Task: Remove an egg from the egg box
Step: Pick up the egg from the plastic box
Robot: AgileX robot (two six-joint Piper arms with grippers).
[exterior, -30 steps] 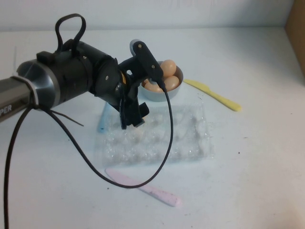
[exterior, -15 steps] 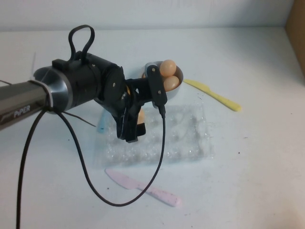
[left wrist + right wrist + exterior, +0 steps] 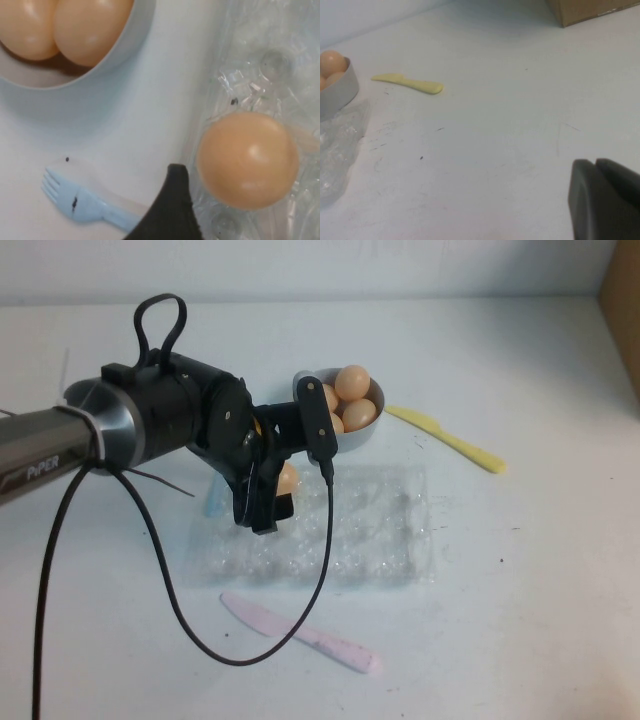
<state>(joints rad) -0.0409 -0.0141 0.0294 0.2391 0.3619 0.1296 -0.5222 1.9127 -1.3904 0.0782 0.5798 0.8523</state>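
Observation:
The clear plastic egg box [image 3: 350,530] lies mid-table. One peach-tan egg [image 3: 287,478] sits at its back left; in the left wrist view the egg [image 3: 247,159] rests in a cup of the egg box [image 3: 280,60]. My left gripper [image 3: 266,508] hangs over that corner. Only one black finger [image 3: 169,207] shows, a small gap away from the egg and not touching it, so the jaws look open around it. Several more eggs [image 3: 350,382] lie in the grey bowl [image 3: 352,435]. My right gripper [image 3: 595,165] is shut and empty, low over bare table, out of the high view.
A yellow plastic knife [image 3: 450,440] lies right of the bowl. A pink knife [image 3: 300,632] lies in front of the egg box. A blue fork [image 3: 80,202] lies at the box's left. A cardboard box [image 3: 622,310] stands at the far right edge.
My left gripper has come down from near the bowl onto the box's back-left corner, then shifted slightly left. The egg box slid a little to the left.

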